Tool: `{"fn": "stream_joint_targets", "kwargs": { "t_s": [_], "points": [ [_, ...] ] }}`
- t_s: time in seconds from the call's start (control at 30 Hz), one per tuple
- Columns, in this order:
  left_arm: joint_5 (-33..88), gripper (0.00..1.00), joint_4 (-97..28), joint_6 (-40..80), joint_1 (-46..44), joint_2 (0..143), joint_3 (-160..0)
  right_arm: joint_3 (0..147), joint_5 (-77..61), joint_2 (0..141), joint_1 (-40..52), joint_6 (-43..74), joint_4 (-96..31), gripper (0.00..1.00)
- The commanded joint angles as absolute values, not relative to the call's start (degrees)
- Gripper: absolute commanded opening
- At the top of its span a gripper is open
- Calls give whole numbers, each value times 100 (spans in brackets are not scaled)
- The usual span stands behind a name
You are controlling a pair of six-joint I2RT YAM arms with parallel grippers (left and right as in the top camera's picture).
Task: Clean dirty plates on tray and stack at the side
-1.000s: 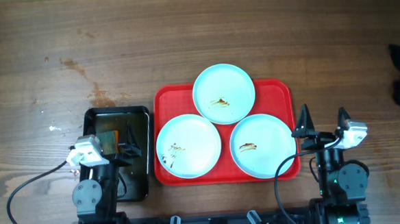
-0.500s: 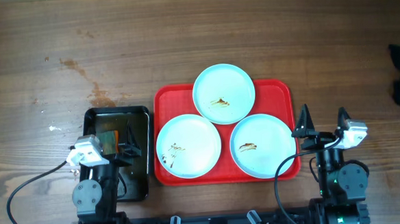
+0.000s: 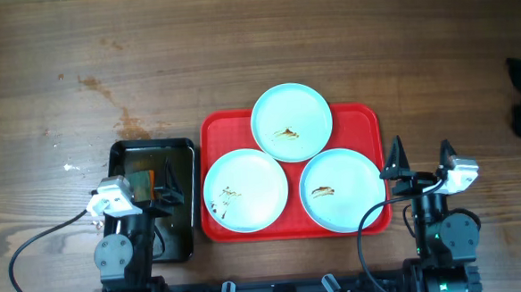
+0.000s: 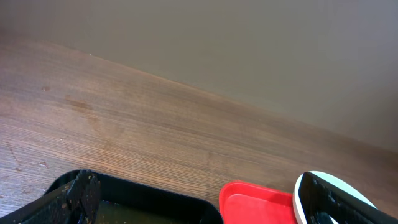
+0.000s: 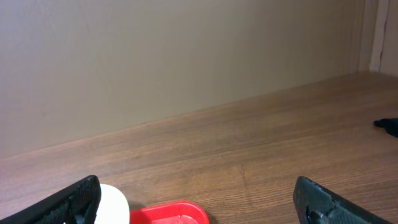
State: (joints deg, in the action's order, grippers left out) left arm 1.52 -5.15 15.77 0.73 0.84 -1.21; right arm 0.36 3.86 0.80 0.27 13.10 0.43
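1. Lying flat on the red tray (image 3: 213, 131), rims nearly touching: three sauce-smeared plates (image 3: 291, 122), one far, two near.
2. Spread wide, holding nothing: left gripper (image 4: 202, 202) over the black tray (image 3: 153, 149), right gripper (image 3: 420, 158) just right of the red tray.
3. Probably stiff, light, slippery, chippable; best pinched at a clean rim.

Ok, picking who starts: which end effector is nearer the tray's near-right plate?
Right. Right end effector sits just right of that plate; left end effector hovers over the black tray.
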Motion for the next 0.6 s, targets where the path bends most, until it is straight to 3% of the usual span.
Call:
{"fn": "stream_joint_targets", "kwargs": {
  "t_s": [0.0, 0.2, 0.33, 0.57],
  "points": [
    [97, 100, -493, 1505, 47, 38, -75, 30, 307, 97, 3, 1203, 71, 100],
    [158, 100, -445, 1769, 47, 38, -75, 30, 307, 97, 3, 1203, 69, 100],
    [808, 100, -410, 1702, 47, 38, -213, 30, 307, 97, 3, 1203, 71, 100],
    [832, 100, -954, 1568, 47, 316, -1253, 30, 307, 97, 3, 1203, 71, 100]
  ]
}}
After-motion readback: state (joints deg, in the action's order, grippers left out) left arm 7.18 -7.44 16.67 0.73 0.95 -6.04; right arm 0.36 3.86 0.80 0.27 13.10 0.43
